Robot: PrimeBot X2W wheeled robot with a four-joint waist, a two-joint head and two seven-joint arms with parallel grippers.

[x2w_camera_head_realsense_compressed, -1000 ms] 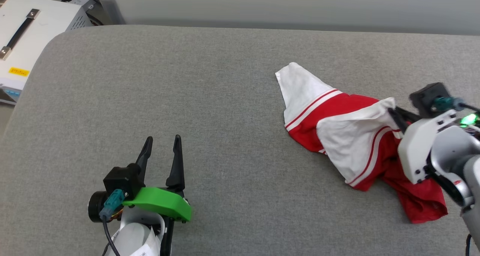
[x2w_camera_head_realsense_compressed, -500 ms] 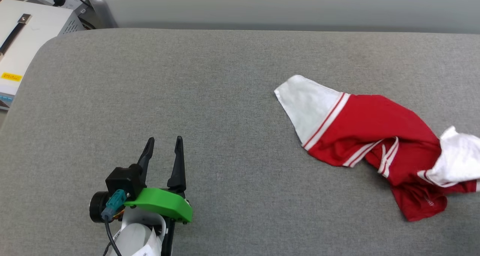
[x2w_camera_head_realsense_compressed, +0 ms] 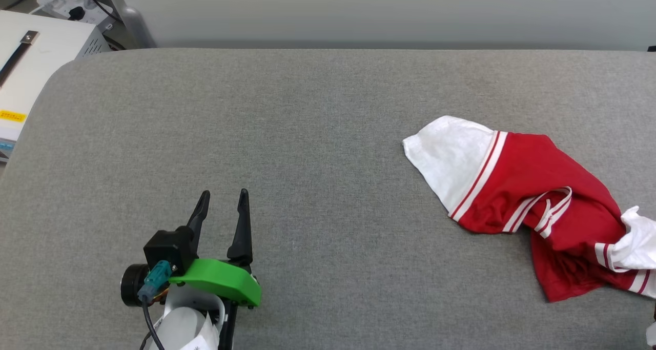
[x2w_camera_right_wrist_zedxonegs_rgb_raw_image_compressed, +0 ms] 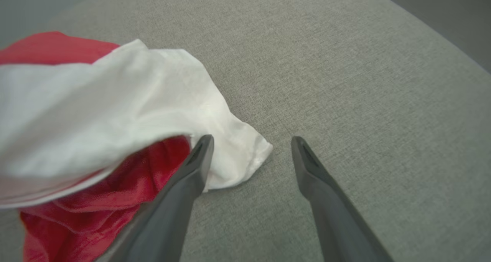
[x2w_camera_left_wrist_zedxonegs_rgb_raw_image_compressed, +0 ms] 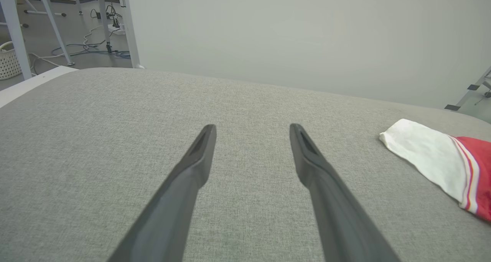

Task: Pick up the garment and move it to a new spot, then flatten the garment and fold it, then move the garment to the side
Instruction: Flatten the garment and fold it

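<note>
- The garment lies crumpled on the right side of the grey pad. The picture edge cuts off its right end.
- A white sleeve hides some of the red cloth.
- A white box at the far left is cut off too.
- One shirt, two white sleeves, two grippers.
- The left gripper is wide open and empty, well apart from the shirt.
- The right gripper is wide open and pinches nothing. One finger is just beside a sleeve.
</note>
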